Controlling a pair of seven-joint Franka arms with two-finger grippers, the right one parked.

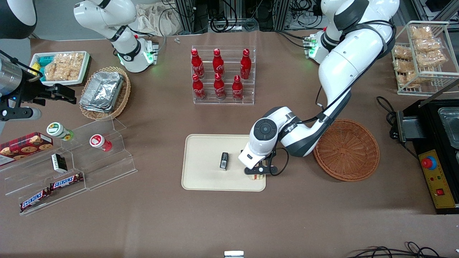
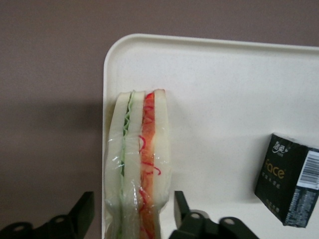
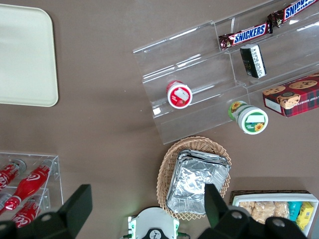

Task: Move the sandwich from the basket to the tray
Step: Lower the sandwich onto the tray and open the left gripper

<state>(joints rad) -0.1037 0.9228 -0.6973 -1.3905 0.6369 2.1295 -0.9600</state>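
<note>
Brown cloth-covered table (image 1: pixel 215 222) fills the scene. Aluminium frame posts (image 1: pixel 186 14) and tangled black cables (image 1: pixel 229 21) along its edge farthest from the front camera. Lighting even, soft shadows. Black control box (image 1: pixel 435 179) toward working arm's end.

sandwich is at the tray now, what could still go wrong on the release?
1. The sandwich stands on edge right at the tray rim, so it may tip off onto the table.
2. The open tool straddles it; its loose wrap could snag a finger on retreat.
3. The small black pack lies close by.

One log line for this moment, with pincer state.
pincer: open, straddling sandwich | sandwich: on tray corner | basket: empty
</note>
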